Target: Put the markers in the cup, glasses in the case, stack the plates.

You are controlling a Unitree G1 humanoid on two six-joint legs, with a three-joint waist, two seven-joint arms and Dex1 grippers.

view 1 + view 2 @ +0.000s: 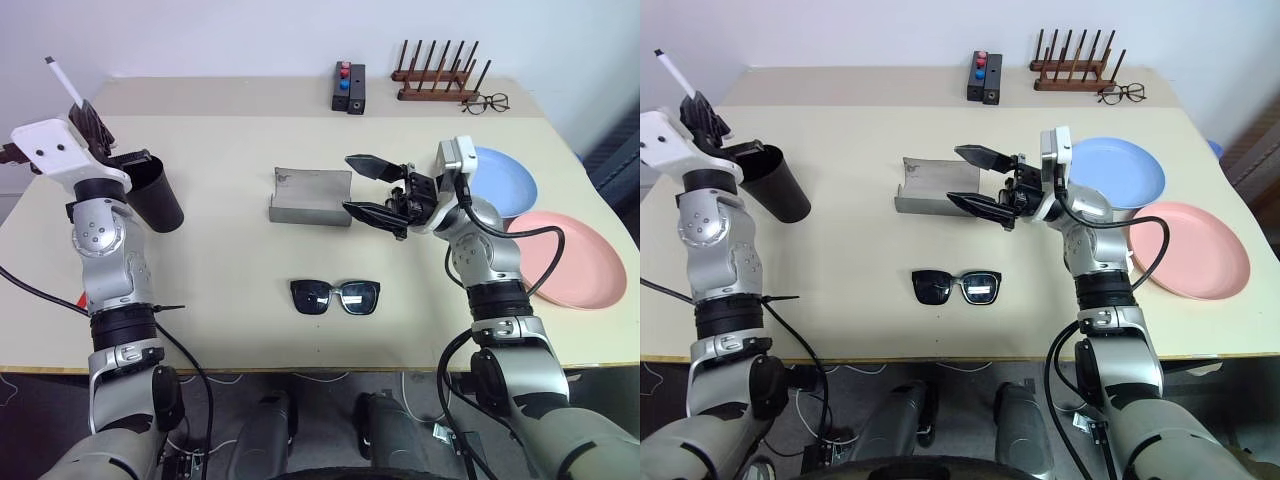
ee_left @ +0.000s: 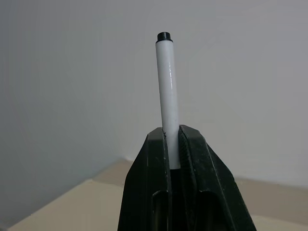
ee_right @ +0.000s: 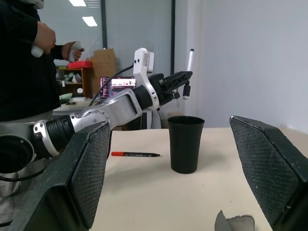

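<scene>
The marker step is judged to be in hand; a white-barrelled marker (image 2: 167, 96) is pinched near its lower end between the closed fingers of the left tool (image 1: 90, 122), its black-tipped end pointing up and away; the tool is held above and just beside the rim of the cup (image 1: 152, 192), which stands upright on the table (image 1: 230, 250) near its left edge; the marker is not yet over the mouth of the cup, as far as can be judged. A second marker (image 3: 135, 154), dark-bodied with a red end, is seen lying flat on the table beyond the cup in the right wrist view; it is well apart from both tools. The right tool (image 1: 375, 190) is held spread wide and empty, pointing to the left above the table just beside the open grey case (image 1: 310, 196); nothing is gripped by it. The sunglasses (image 1: 335, 297) lie folded on the table nearer the front edge, in front of the case and not touching it; the blue plate (image 1: 510, 180) and the pink plate (image 1: 575, 262) lie side by side at the right, the pink one slightly overlapping the blue rim or just touching it, unstacked.

For the next move, the held marker would need to be brought over the cup's mouth, tipped downward and released; care is called for so that the cup is not knocked over.
</scene>
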